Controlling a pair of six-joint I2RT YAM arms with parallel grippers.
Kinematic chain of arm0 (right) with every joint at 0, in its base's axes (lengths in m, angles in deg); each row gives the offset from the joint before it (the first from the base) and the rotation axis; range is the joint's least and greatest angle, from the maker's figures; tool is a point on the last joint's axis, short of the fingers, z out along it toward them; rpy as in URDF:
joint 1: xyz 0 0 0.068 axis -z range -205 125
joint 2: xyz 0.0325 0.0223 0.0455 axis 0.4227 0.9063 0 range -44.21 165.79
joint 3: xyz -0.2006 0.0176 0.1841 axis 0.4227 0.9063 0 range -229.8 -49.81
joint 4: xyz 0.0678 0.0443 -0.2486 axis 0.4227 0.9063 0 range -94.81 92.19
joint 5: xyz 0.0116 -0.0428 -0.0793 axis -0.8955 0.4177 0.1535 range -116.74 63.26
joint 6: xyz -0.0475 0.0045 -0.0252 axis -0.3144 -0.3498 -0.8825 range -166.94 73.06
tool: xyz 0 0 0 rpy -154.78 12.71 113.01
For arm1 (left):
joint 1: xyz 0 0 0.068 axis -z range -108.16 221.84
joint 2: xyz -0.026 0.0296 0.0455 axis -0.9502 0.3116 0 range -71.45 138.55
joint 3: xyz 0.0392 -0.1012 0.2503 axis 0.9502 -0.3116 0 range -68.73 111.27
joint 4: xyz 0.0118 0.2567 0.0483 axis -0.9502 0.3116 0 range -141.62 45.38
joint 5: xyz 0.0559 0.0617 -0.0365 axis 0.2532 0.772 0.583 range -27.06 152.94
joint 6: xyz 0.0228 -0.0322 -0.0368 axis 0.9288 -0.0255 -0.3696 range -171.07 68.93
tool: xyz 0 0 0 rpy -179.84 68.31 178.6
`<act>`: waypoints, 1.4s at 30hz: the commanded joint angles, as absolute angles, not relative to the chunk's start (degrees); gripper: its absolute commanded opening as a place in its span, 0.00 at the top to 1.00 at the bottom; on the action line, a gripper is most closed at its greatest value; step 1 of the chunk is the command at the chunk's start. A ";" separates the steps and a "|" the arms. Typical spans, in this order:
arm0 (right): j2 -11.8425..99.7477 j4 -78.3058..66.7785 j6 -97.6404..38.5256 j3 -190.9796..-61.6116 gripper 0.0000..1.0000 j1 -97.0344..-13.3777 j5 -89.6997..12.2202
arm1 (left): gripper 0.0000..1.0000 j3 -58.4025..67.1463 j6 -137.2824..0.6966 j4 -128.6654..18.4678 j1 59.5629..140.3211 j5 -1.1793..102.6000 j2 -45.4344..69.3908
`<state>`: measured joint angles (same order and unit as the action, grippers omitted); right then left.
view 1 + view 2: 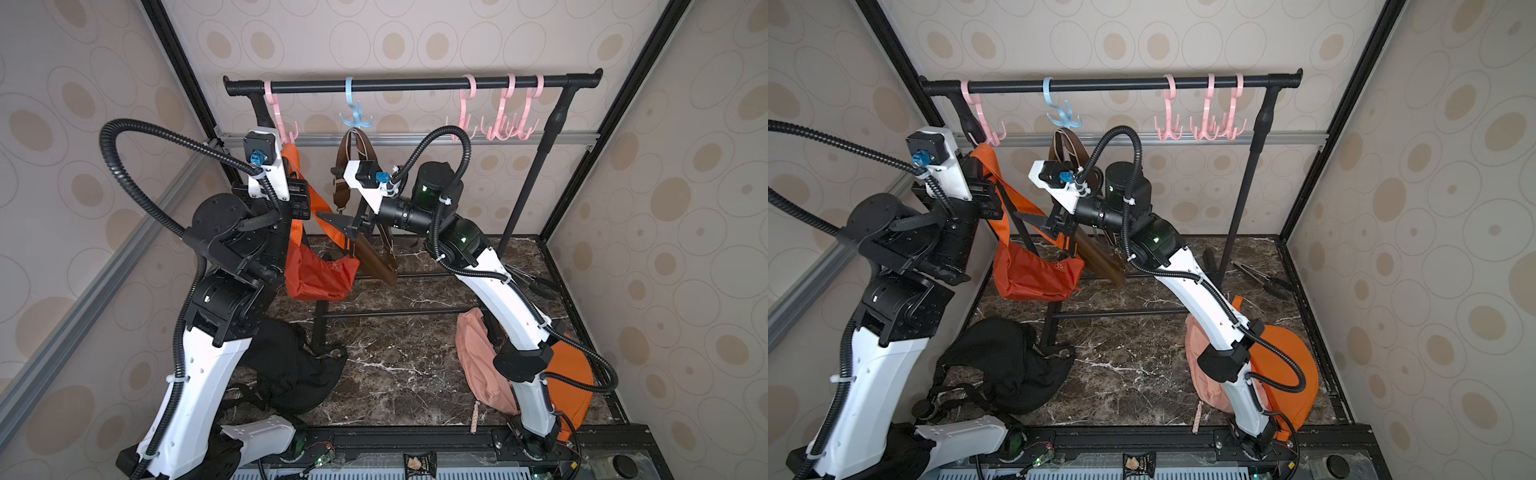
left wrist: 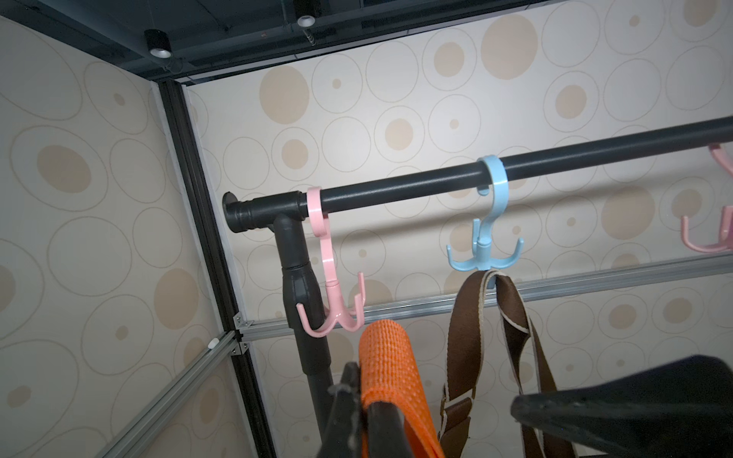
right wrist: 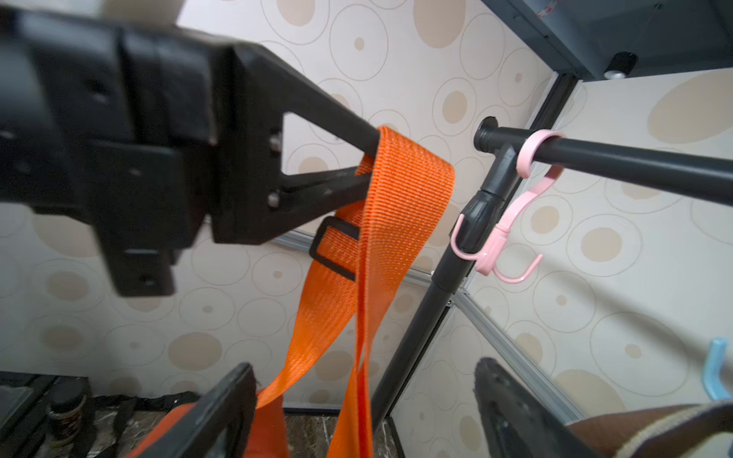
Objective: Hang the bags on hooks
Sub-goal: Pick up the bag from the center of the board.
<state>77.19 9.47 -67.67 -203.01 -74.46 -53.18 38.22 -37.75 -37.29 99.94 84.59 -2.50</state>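
Pinching orange strap (image 3: pixel 400 206) tight: L gripper (image 3: pixel 371 158); R gripper (image 3: pixel 365 366) jaws spread, empty; marble floor (image 1: pixel 395 365), dotted-wallpaper walls (image 1: pixel 415 37).

The right wrist view's edge cuts off the orange bag (image 3: pixel 271 436).

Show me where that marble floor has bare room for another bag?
The front middle of the dark marble floor is bare, between the black fabric bag and the pink fabric bag. Back left is crowded by the dangling orange nylon bag and brown strapped bag.
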 commanded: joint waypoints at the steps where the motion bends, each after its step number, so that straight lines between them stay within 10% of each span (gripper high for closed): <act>1: 80.93 4.56 -69.06 -202.68 0.09 -73.94 -50.56 | 1.00 42.03 -38.88 -36.13 100.23 80.02 -3.40; 8: 84.52 1.99 -60.29 -205.44 0.23 -73.52 -56.02 | 1.00 43.47 -40.44 -34.23 100.16 75.50 -3.03; 18: 82.47 2.16 -66.00 -204.07 1.00 -72.91 -49.92 | 1.00 29.38 -27.92 -47.99 100.16 97.02 -8.80; 42: 86.19 -18.36 -46.36 -210.95 1.00 -67.20 -66.18 | 1.00 37.85 -11.70 -86.30 89.37 111.61 5.16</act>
<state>86.68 -11.34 -47.15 -207.27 -68.95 -65.48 32.28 -15.11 -70.71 94.83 102.23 7.09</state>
